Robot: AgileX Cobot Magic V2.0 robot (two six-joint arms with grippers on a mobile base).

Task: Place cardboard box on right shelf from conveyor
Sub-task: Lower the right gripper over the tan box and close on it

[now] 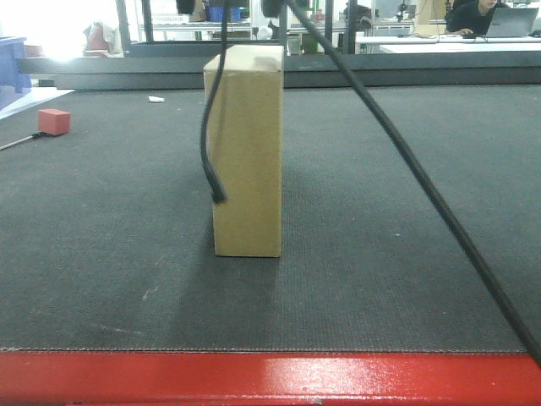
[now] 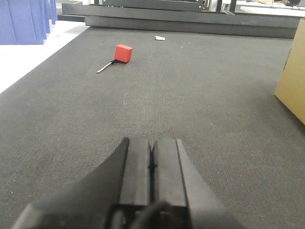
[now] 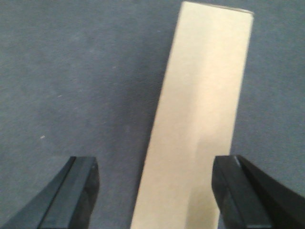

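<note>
Front-facing view puts the cardboard box (image 1: 247, 152) upright on the conveyor (image 1: 406, 279), about mid-belt and a little back from the red frame edge (image 1: 270, 378), so you have nothing lifted yet. In the right wrist view the right jaws are spread wide and hold nothing, with one finger on each side of the box. One sits well clear, the other close by the box's edge, and I cannot tell whether it touches. I judge you are not yet lined up for the grasp and have not closed. The left jaws, seen from the left wrist, are pressed together and empty, low over bare belt with the box off to their right. You have yet to close, lift, carry and set the box on the right shelf, which shows in no view. The belt is dark grey, flat and textured. A small red block (image 1: 53, 121) lies far left, blue bins (image 2: 26, 21) stand beyond the belt edge, black cables (image 1: 406, 169) hang across the front view, and someone works at a laptop (image 1: 511, 19) behind.
</note>
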